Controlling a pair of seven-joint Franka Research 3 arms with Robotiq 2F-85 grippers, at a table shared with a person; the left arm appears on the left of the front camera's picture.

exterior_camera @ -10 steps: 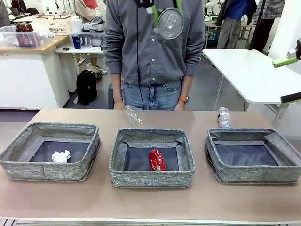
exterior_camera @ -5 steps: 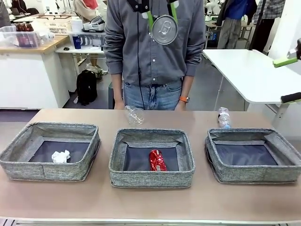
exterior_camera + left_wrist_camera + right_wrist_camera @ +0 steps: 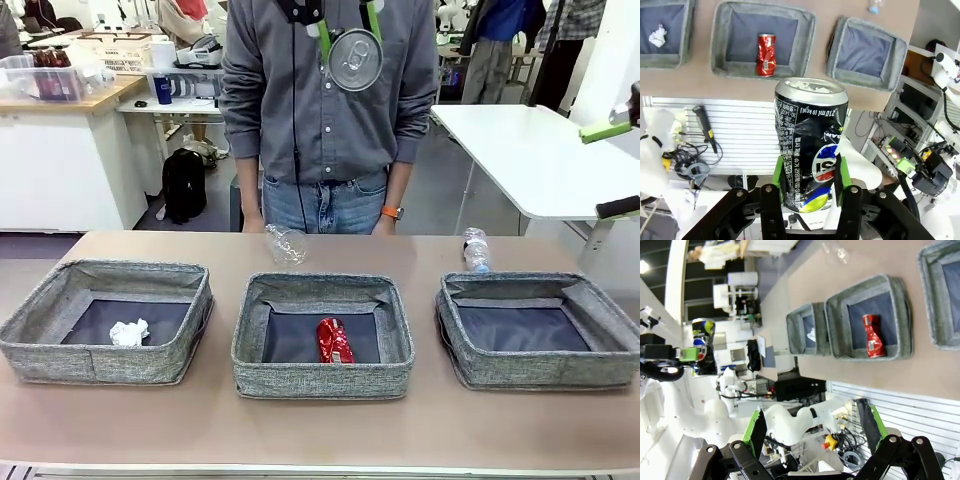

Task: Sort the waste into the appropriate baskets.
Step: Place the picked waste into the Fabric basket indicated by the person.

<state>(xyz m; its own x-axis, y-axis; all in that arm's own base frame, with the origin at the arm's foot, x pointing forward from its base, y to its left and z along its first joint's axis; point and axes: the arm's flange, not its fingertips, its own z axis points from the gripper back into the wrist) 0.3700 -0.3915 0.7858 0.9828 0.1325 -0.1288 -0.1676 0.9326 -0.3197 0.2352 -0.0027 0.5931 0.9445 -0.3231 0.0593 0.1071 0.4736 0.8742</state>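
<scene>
High over the table's near side, my left gripper (image 3: 350,28) is shut on a dark blue-black can (image 3: 355,59), its silver end facing the front camera. In the left wrist view the green pads clamp the can (image 3: 810,145) by its lower sides, far above the baskets. A crushed red can (image 3: 334,340) lies in the middle basket (image 3: 320,378). The left basket (image 3: 100,362) holds a white paper ball (image 3: 129,332), and the right basket (image 3: 540,370) has nothing in it. A clear cup (image 3: 287,244) and a water bottle (image 3: 476,250) lie behind the baskets. My right gripper (image 3: 815,430) is open.
A person (image 3: 320,110) stands at the table's far edge, hands low behind it. A white table (image 3: 530,150) stands at the back right. Bare tabletop (image 3: 320,430) runs along the front of the baskets. The right gripper's fingers (image 3: 607,130) show at the front view's right edge.
The left gripper and its can shifted slightly left and down, then back a little right and up. Nothing on the table has moved, nor has the right gripper.
</scene>
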